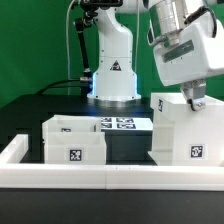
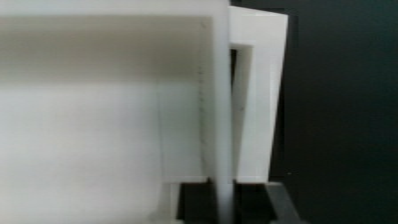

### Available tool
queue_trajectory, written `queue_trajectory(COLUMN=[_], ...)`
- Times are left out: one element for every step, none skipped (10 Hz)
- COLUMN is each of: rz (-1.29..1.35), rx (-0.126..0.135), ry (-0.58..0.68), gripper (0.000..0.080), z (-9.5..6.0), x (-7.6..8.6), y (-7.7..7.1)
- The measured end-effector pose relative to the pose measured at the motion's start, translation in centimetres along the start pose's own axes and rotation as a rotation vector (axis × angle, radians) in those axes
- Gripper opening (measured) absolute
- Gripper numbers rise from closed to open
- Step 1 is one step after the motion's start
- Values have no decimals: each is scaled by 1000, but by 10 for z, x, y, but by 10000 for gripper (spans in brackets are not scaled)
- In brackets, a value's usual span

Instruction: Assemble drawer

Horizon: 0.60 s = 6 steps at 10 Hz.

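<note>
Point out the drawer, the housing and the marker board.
drawer (image 1: 73,143), exterior view, front wall above its tag
housing (image 1: 188,132), exterior view, front face above its tag
marker board (image 1: 121,123), exterior view, tagged top

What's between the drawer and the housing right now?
In the exterior view, only bare dark table separates the drawer from the housing. The marker board lies farther back, behind that gap.

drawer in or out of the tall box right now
Out. The drawer stands apart from the tall box, on the exterior view's left, a gap between them.
</note>
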<state>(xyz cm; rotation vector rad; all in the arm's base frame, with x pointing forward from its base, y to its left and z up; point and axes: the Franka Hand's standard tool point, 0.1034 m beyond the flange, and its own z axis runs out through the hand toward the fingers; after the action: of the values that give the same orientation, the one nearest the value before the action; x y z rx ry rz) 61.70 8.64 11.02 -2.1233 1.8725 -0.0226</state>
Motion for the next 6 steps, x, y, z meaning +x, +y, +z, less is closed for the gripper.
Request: queue_trajectory(rz=[-1, -1, -1, -1, -3, -2], rx=[5, 9, 13, 17, 20, 23], ry=[-1, -2, -2, -2, -3, -4], gripper=[40, 41, 41, 41, 41, 42], z=[1, 2, 3, 4, 4, 5], x=[0, 0, 1, 1, 2, 2], y=[-6, -9, -12, -16, -20, -23])
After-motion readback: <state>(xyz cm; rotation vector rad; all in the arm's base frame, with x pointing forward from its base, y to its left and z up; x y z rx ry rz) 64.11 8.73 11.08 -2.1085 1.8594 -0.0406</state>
